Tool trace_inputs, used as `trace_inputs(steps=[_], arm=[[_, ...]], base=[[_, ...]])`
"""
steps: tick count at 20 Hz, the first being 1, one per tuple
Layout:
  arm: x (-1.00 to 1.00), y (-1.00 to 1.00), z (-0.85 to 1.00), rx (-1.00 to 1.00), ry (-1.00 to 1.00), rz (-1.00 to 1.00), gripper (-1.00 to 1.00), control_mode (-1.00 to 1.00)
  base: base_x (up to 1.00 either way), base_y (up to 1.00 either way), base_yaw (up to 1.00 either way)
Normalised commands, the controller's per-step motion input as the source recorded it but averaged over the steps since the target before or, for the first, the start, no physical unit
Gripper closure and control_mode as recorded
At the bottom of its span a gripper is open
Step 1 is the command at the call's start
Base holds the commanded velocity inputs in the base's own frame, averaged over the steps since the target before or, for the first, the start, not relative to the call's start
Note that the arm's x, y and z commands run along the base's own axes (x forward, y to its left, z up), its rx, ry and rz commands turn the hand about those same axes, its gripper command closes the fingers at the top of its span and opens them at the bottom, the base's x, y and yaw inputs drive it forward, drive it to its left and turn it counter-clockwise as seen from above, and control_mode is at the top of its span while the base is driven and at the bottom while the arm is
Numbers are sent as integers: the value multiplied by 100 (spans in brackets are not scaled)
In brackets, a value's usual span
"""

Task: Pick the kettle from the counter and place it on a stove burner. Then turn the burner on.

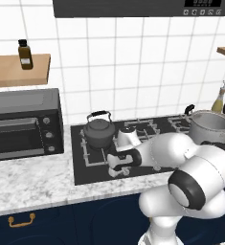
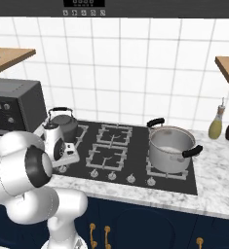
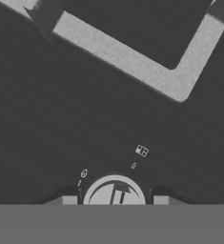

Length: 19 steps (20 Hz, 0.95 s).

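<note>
On the left-hand burner of the black cooktop (image 1: 85,167), the kettle (image 1: 99,132) is seen standing upright on its grey grate (image 1: 92,155), arched handle up, well clear of the speckled counter (image 1: 32,182). The placing step is therefore judged done, and the step in hand is judged to be the turning-on of the burner.

The gripper (image 1: 118,167) is held low over the front strip of the cooktop, just in front of the kettle's grate. In the hand view a round knob (image 3: 114,190) is seen right at the bottom edge between the two dark finger tips (image 3: 68,196), with small printed marks beside it and a corner of the grate (image 3: 132,64) above. The fingers are set apart, one on each side of the knob; nothing is clamped yet.

Which burner this knob serves cannot be read from the marks, which are too small. The next move is judged to call for a short descent, a closing onto the knob, then a twist about its axis. A steel pot (image 2: 171,148) is left standing on the right burner, well apart from the work.
</note>
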Motion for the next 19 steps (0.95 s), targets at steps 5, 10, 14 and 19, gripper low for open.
trace_inputs(steps=[5, 10, 14, 19], arm=[[0, 0, 0, 0, -1, 28, 100, -100], [0, 0, 0, 0, -5, 31, 100, -100], [0, 0, 0, 0, -6, 28, 100, -100], [-1, 0, 0, 0, 0, 0, 100, -100]], base=[[0, 0, 0], [0, 0, 0], [0, 0, 0], [0, 0, 0]])
